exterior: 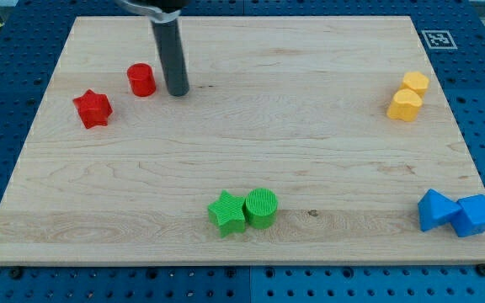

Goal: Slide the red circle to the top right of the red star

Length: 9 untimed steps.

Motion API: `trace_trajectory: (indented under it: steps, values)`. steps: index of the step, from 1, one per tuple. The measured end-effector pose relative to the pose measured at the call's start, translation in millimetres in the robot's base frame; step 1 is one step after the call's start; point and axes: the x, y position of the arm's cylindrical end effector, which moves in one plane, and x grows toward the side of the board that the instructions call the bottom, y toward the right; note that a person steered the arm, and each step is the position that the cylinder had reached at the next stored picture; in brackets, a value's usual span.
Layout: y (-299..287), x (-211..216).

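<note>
The red circle (141, 80) sits on the wooden board near the view's upper left. The red star (93, 108) lies just below and to the left of it, with a small gap between them. My tip (178, 91) rests on the board just to the right of the red circle, a short gap away and not touching it. The dark rod rises from there to the view's top edge.
A green star (226, 212) and a green circle (260, 207) touch near the bottom middle. Two yellow blocks (407, 96) sit at the upper right. Two blue blocks (455, 213) sit at the lower right. A marker tag (435, 38) is at the board's top right corner.
</note>
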Motion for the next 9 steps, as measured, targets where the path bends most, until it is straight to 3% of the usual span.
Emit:
trace_trajectory:
  steps: [2,5,6,9]
  values:
    - [-3,-21]
    - [-66,-3]
    - [-63,-31]
    - [-114,-27]
